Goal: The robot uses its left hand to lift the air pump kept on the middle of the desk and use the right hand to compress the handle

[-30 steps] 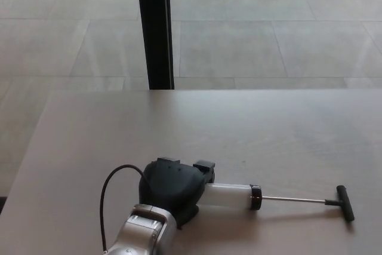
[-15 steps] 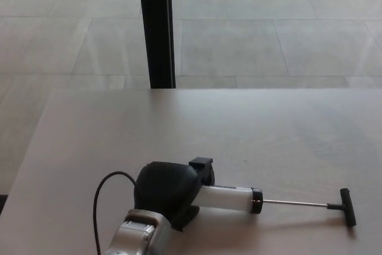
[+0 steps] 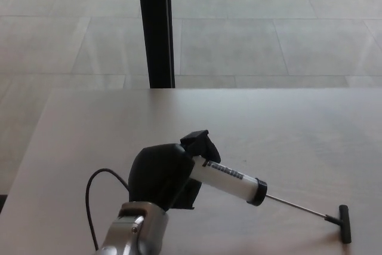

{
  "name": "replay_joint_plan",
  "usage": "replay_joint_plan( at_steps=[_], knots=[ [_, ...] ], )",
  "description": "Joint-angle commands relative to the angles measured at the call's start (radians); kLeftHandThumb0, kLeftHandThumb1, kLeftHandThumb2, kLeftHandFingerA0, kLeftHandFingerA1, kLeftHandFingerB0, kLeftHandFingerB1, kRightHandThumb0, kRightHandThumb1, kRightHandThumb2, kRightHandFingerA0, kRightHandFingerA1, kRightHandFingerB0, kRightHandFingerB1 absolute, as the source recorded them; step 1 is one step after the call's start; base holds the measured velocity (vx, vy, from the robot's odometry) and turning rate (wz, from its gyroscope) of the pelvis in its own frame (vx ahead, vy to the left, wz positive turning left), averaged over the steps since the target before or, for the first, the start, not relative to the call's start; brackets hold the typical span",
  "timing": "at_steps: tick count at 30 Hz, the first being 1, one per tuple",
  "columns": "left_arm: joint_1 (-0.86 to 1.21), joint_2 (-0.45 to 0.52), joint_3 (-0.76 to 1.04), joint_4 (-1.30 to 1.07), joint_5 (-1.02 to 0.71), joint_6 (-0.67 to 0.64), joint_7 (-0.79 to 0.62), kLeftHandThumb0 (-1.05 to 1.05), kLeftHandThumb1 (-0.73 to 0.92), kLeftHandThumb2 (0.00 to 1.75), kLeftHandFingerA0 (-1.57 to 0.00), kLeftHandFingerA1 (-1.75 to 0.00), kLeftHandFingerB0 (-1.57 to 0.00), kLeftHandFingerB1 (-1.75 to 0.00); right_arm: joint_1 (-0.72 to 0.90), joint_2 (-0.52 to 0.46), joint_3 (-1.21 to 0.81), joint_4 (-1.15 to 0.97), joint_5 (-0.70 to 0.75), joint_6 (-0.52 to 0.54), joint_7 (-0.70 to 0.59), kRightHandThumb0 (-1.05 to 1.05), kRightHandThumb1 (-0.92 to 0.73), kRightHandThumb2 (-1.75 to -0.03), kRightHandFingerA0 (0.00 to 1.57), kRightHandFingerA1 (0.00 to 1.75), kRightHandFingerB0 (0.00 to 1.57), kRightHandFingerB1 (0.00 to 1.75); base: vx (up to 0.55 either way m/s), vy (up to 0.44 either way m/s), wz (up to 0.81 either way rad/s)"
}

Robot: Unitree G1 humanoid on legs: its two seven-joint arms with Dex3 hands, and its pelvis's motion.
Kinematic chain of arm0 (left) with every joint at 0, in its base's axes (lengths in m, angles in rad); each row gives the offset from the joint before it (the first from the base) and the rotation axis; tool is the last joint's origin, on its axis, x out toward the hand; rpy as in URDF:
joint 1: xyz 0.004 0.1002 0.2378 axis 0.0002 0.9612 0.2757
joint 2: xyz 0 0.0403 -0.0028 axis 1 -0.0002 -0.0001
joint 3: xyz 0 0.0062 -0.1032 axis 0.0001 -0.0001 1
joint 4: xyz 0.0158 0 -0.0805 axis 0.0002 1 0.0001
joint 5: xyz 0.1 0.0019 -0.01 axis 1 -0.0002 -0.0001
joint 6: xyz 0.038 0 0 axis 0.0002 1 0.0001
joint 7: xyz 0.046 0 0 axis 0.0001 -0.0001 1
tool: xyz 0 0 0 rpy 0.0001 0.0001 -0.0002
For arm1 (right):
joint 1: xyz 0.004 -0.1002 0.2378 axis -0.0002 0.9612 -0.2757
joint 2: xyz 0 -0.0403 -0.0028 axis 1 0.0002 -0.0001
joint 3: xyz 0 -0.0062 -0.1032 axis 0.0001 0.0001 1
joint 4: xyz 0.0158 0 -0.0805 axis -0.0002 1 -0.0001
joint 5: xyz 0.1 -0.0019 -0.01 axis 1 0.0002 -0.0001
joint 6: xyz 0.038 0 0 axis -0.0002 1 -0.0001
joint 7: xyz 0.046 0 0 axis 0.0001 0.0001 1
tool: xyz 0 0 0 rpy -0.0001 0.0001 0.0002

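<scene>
Since the earlier frames the air pump (image 3: 230, 181) has tipped: its barrel lay flat and level along the desk (image 3: 286, 129), now the held end is raised and the body slopes down to the right. The left hand (image 3: 162, 174) has rolled, wrist turned more upright, with one black finger (image 3: 199, 144) now sticking up over the top of the barrel. The handle (image 3: 344, 224) has slid a bit lower toward the desk's near edge and looks to rest on the desk surface, contact not certain. Left hand is wrapped tight around the pump's left end, fingers closed on the barrel. Pump look: translucent white cylinder with dark lettering along its side, black collar (image 3: 258, 191) at the right end, thin metal rod (image 3: 298, 208) drawn out from the collar, short black T-bar handle at the rod's tip. Pump sits over the middle-to-near part of the desk, handle near the near right corner area. Silver wrist (image 3: 132, 234) and a black cable (image 3: 98, 198) looping left of it near the near edge. Right hand does not show. Black post (image 3: 155, 28) stands beyond the desk's far edge, tiled floor (image 3: 268, 22) behind.
</scene>
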Motion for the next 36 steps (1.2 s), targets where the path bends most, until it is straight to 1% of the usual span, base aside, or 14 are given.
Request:
replay_joint_plan(
  at_steps=[1,3,14,15,17,18,19,20,21,22,25,28,30,36],
  knots=[
    [0.021,-0.002,0.021,-0.003,-0.05,-0.065,0.046,-0.05,0.53,1.23,-1.18,-1.53,-0.97,-1.34,0.019,-0.005,0.004,-0.025,-0.008,0.054,-0.019,-0.6,-0.84,-0.65,0.56,0.62,0.53,0.44,0.0,0.0,0.0],
    [0.021,0.002,0.017,-0.001,-0.033,-0.062,0.054,-0.08,0.57,1.17,-1.18,-1.46,-0.95,-1.24,0.023,-0.004,0.004,-0.029,0.0,0.06,-0.012,-0.59,-0.85,-0.65,0.55,0.63,0.52,0.45,0.0,0.0,0.0],
    [0.014,0.027,0.014,0.02,-0.033,-0.09,0.069,-0.06,0.53,1.23,-1.19,-1.5,-0.99,-1.33,0.019,0.013,0.007,-0.042,-0.002,0.096,-0.03,-0.58,-0.85,-0.65,0.58,0.66,0.54,0.45,0.0,0.0,0.0],
    [0.015,0.03,0.012,0.021,-0.03,-0.091,0.071,-0.05,0.52,1.27,-0.87,-1.75,-0.79,-1.59,0.019,0.013,0.008,-0.043,-0.006,0.097,-0.032,-0.59,-0.86,-0.65,0.57,0.65,0.54,0.45,0.0,0.0,0.0],
    [0.016,0.033,0.009,0.021,-0.025,-0.092,0.075,-0.05,0.52,1.27,-0.87,-1.75,-0.79,-1.59,0.019,0.012,0.009,-0.043,-0.011,0.099,-0.036,-0.59,-0.86,-0.65,0.57,0.65,0.54,0.45,0.0,0.0,0.0],
    [0.016,0.032,0.006,0.013,-0.023,-0.07,0.055,-0.1,0.55,1.21,-1.18,-1.5,-0.98,-1.34,0.022,0.01,0.005,-0.049,-0.009,0.104,-0.036,-0.6,-0.86,-0.66,0.55,0.63,0.53,0.45,0.0,0.0,0.0],
    [0.015,0.028,0.005,0.016,-0.022,-0.06,0.057,-0.07,0.56,1.22,-0.86,-1.75,-0.79,-1.6,0.023,0.01,0.004,-0.052,-0.009,0.108,-0.037,-0.61,-0.87,-0.66,0.55,0.63,0.54,0.45,0.0,0.0,0.0],
    [0.011,0.029,-0.006,0.012,0.0,-0.027,0.044,-0.12,0.55,1.2,-1.18,-1.47,-1.01,-1.32,0.022,0.011,0.003,-0.046,-0.011,0.098,-0.038,-0.6,-0.87,-0.66,0.56,0.65,0.54,0.45,0.0,0.0,0.0],
    [0.003,0.027,-0.007,0.013,0.002,-0.022,0.041,-0.09,0.56,1.21,-0.87,-1.75,-0.79,-1.56,0.02,0.008,0.002,-0.043,-0.013,0.094,-0.038,-0.61,-0.88,-0.66,0.56,0.64,0.53,0.44,0.0,0.0,0.0],
    [-0.001,0.026,-0.009,0.014,0.002,-0.02,0.041,-0.09,0.56,1.21,-0.87,-1.75,-0.79,-1.56,0.02,0.006,0.002,-0.043,-0.014,0.094,-0.039,-0.61,-0.88,-0.66,0.56,0.64,0.53,0.44,0.0,0.0,0.0],
    [-0.013,0.0,-0.006,-0.002,0.005,0.04,0.029,-0.11,0.6,1.16,-0.88,-1.75,-0.78,-1.49,0.017,0.003,0.005,-0.037,-0.02,0.098,-0.043,-0.62,-0.89,-0.66,0.56,0.64,0.54,0.44,0.0,0.0,0.0],
    [-0.033,-0.037,0.018,0.01,-0.019,0.058,0.055,-0.05,0.57,1.18,-0.89,-1.75,-0.79,-1.58,0.02,0.002,0.009,-0.028,-0.024,0.091,-0.039,-0.61,-0.9,-0.67,0.57,0.63,0.54,0.44,0.0,0.0,0.0],
    [-0.034,-0.045,0.025,0.011,-0.025,0.059,0.057,-0.05,0.57,1.18,-0.89,-1.75,-0.79,-1.58,0.021,0.003,0.011,-0.026,-0.026,0.089,-0.039,-0.61,-0.9,-0.67,0.57,0.63,0.54,0.44,0.0,0.0,0.0],
    [-0.054,-0.158,0.115,0.023,-0.108,0.091,0.073,0.01,0.52,1.26,-0.9,-1.75,-0.82,-1.61,0.027,0.004,0.012,-0.027,-0.032,0.108,-0.048,-0.62,-0.89,-0.67,0.57,0.61,0.54,0.44,0.0,0.0,0.0]
  ],
)
